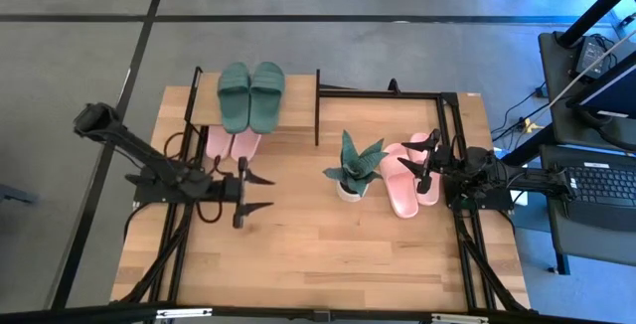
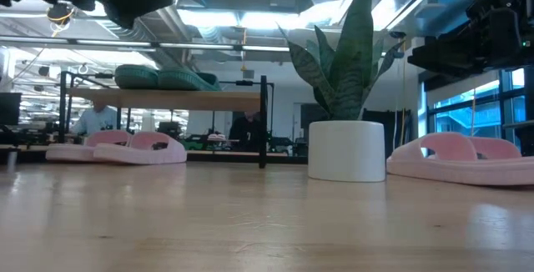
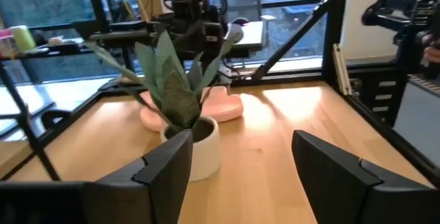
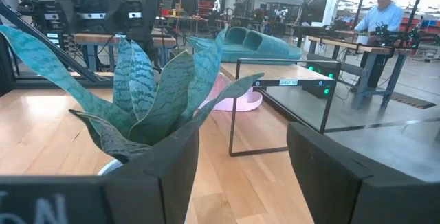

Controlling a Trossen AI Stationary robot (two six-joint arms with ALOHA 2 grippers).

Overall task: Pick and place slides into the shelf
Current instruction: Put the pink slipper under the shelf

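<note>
Two pale pink slides point(image 1: 409, 182) lying side by side on the table point(image 1: 328, 254), just right of the potted plant point(image 1: 354, 168), not yet shelved. Directly under the right gripper point(image 1: 429, 157), fingers spread wide and empty, hanging above the strap end. Best taken, by judgement, one sandal at a time: down over the wide strap, pinch across the soft band, lift clear of the plant's leaves before swinging toward the shelf point(image 1: 298, 105). Green pair point(image 1: 251, 94) already on the top board; another pink pair point(image 1: 231, 143) at the lower level, heels poking out. Room left, apparently, on the shelf's right half. Left gripper point(image 1: 255, 192) open too, holding nothing, moving near the shelf's front, well apart from the loose pair.
</note>
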